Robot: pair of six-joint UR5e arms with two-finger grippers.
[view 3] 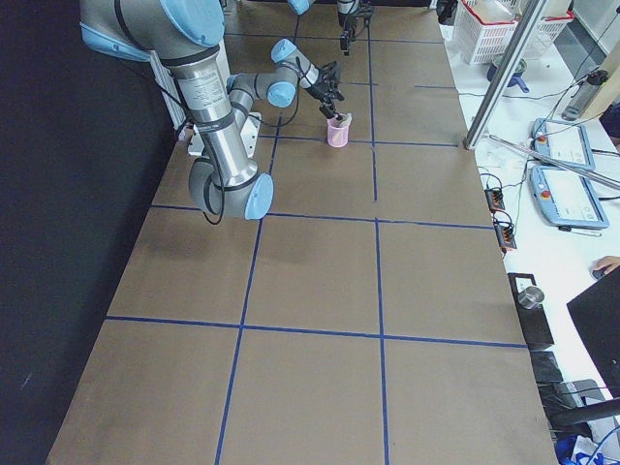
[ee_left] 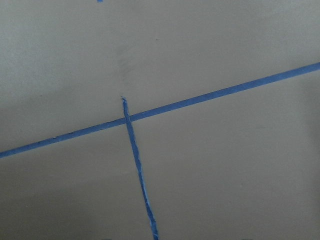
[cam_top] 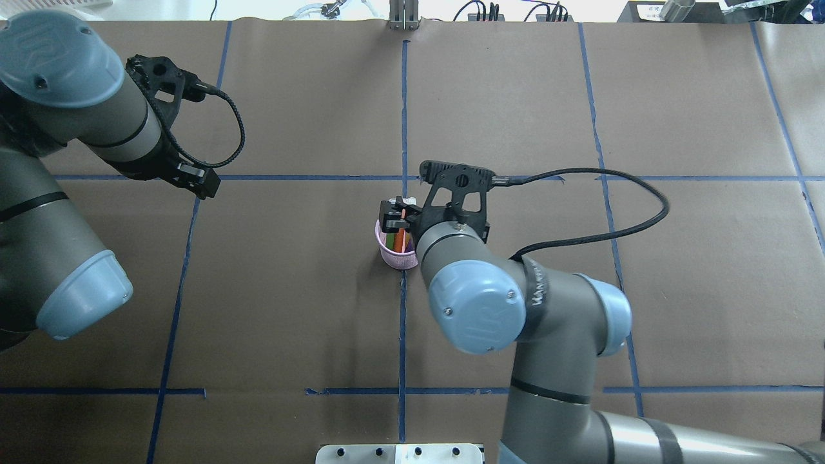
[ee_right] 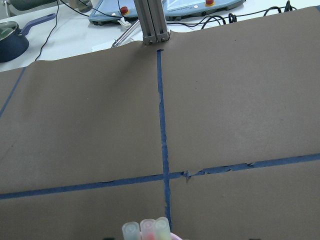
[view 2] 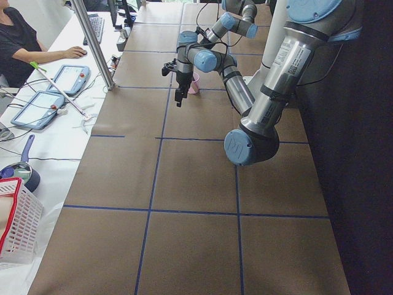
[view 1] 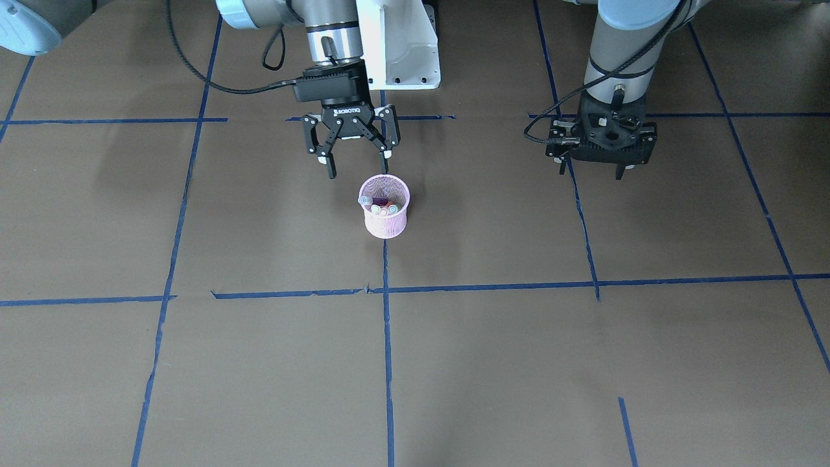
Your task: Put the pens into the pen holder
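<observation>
The desk [view 1: 583, 363], covered in brown paper and gridded with blue tape, is carrying only one task item, near its middle. The right arm is reaching over that spot, while the left arm is hanging well apart, off toward the robot's left side of the desk.

The right tool [view 1: 358, 165] is hovering released, its two fingers spread wide and gripping nothing. The left tool [view 1: 591, 172] is also looking released, as far as the front view shows, and is pointing down at bare paper and a tape crossing.

The pen holder [view 1: 385, 220] is standing upright on a blue tape line, just below the right tool and slightly on the side away from the robot's base. The right tool is therefore by far the nearer one.

All the pens [view 1: 382, 209] are sitting inside the holder, standing close to vertical, with pale caps up and clustered against one side of the rim. In the right wrist view those caps [ee_right: 145, 230] are lining up side by side at the bottom edge, directly under the camera.

Judging from this, collecting is looking complete. Because the pens' long axes are running upward toward the spread fingers, any pull-away is best going straight up, so that no finger is clipping a cap or tipping the light mesh cup.
</observation>
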